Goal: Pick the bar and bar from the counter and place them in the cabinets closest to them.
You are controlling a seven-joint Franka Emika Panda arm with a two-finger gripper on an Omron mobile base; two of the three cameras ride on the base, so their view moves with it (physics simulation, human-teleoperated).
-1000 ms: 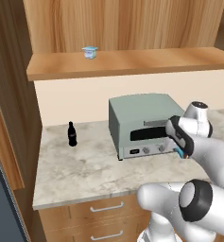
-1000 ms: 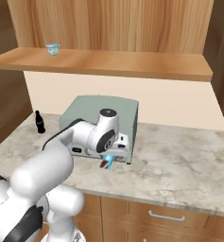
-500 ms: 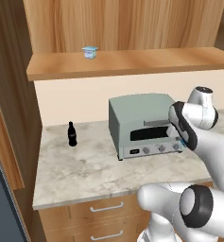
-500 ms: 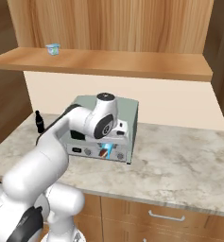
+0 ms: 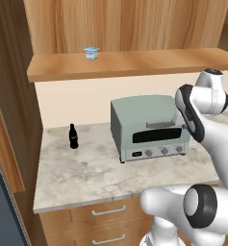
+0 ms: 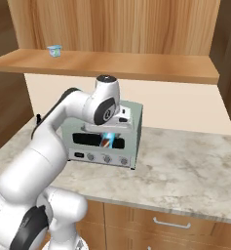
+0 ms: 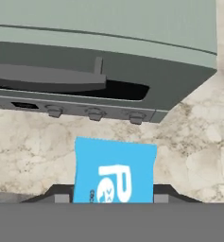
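Marbled counter (image 5: pixel 86 173) is seen in the left base view beneath wood cabinets (image 5: pixel 125 24) with a shelf ledge (image 5: pixel 130 65). A grey toaster oven (image 5: pixel 149 127) stands on the counter, with a black bottle (image 5: pixel 73 136) well apart at its 9 o'clock. A small pale cup (image 5: pixel 91 53) sits on the ledge at 12 o'clock from the bottle. The arm is raised at the oven's 3 o'clock side.

Right base view: the gripper (image 6: pixel 108 139) is held before the oven front, above the counter, with the blue bar (image 6: pixel 107 140) clamped between its fingers. The ledge lies at its 12 o'clock.

Hand view: the bar's blue wrapper with white lettering is seen gripped at 6 o'clock, the fingers pressed to its two sides. Oven door, handle and knobs (image 7: pixel 94 113) lie at 12 o'clock.
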